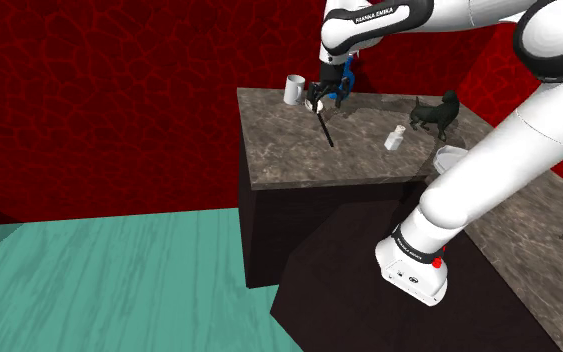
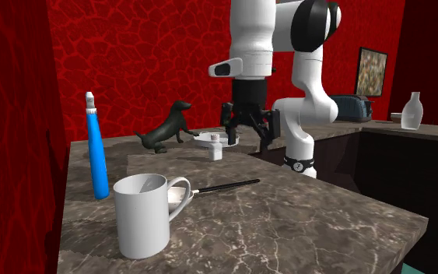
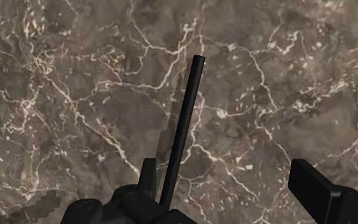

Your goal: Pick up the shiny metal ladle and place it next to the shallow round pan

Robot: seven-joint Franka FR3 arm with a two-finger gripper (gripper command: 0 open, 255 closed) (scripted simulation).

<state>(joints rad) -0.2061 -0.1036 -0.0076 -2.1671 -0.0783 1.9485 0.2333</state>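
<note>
Beside the mug (image 2: pixel 143 214), the ladle (image 2: pixel 225 187) lies, handle pointing away.

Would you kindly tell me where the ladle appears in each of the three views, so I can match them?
Shoulder view: the ladle lies at the far end of the counter, beside the white mug.
Second exterior view: foreground, bowl behind the mug, handle pointing to that view's right.
Wrist view: its dark handle runs between the open fingers.
Shared landmark: the mug, by the ladle's bowl in both exterior views.
</note>
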